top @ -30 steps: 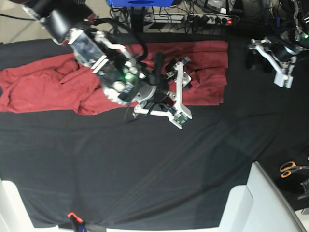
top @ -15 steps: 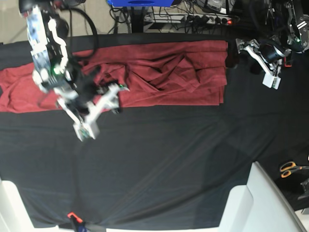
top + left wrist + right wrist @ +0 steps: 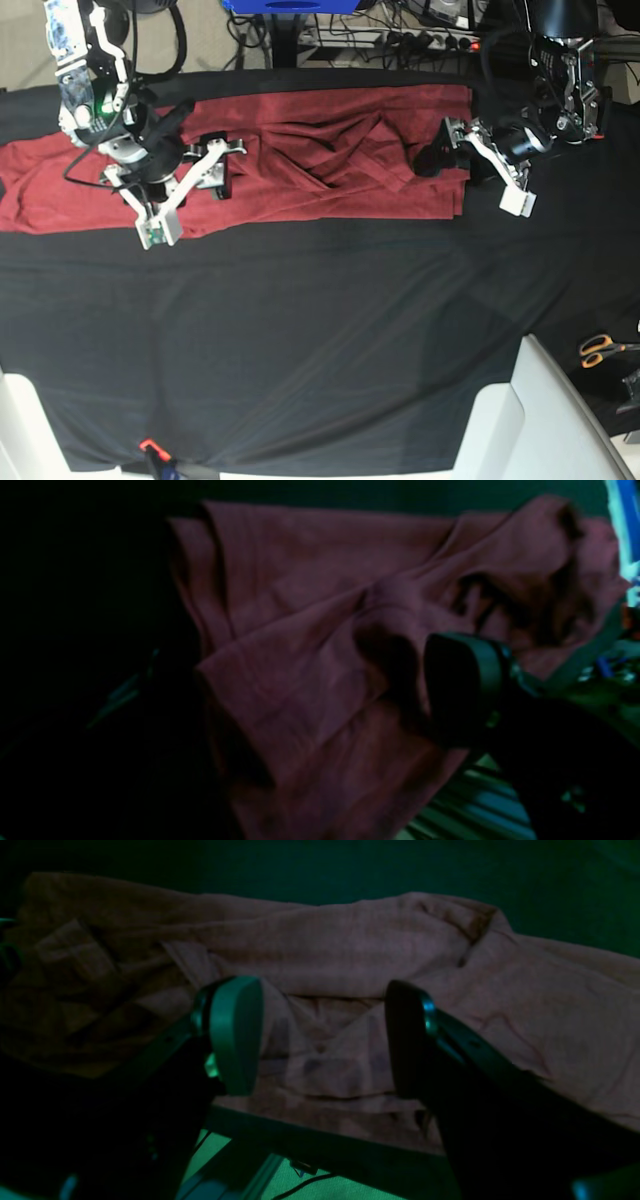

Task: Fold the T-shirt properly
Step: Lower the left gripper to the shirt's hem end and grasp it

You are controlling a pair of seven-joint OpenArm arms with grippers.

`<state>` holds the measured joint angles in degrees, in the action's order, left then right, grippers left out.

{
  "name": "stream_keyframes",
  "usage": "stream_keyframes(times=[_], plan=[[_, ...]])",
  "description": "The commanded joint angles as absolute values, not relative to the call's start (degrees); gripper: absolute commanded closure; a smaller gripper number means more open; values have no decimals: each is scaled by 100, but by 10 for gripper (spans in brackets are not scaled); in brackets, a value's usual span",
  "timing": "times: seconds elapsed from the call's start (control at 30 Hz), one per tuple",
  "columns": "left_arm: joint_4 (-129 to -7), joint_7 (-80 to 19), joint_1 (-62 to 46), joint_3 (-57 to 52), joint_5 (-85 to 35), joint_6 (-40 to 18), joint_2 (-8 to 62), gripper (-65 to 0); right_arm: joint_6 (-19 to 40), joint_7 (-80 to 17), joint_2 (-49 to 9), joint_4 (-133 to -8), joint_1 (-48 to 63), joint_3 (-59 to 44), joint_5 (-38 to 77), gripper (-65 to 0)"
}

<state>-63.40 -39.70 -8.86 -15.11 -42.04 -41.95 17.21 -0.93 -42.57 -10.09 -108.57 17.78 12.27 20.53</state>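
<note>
Your T-shirt (image 3: 320, 150) lies stretched in a long rumpled band across the far part of the desk (image 3: 330, 340), on the black cloth, with creased folds bunched near its middle. Your right gripper (image 3: 190, 195) hangs over the shirt's sleeve end with its fingers (image 3: 235, 1035) spread wide and nothing between them. Your left gripper (image 3: 480, 165) sits at the shirt's other edge, fingers (image 3: 462, 685) wide apart and holding nothing. Orange-handled scissors (image 3: 600, 348) lie well apart at the desk's edge.
</note>
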Motion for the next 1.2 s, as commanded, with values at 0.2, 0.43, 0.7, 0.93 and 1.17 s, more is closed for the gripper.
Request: stream_keyframes(times=[0.2,0.43,0.7,0.93,1.17], plan=[[-6009,-4400,-1138,-1411,-3785,-4000,1710,-650,-75,-4127,-1015,-10949,1745,1218,2070,-363],[-5956,-4391,-1305,-1411,-3785,-4000,1710,-650,-75,-4127,-1015,-10949,1745,1218,2070,-363],[-5930,-4374,-1086,-1446,-3785,-4000,1596,-15,-75,-4127,-1015,-10949,1745,1209,2070,-363],[-5789,-3908,-804,-1473,-3785,-4000,1631,0,-75,-4127,-1015,-10949,1754,1174,2079,-363],[-5877,-3925,-611,-2018,-3785,-4000,2079,0,-75,-4127,-1015,-10949,1754,1174,2079,-362]])
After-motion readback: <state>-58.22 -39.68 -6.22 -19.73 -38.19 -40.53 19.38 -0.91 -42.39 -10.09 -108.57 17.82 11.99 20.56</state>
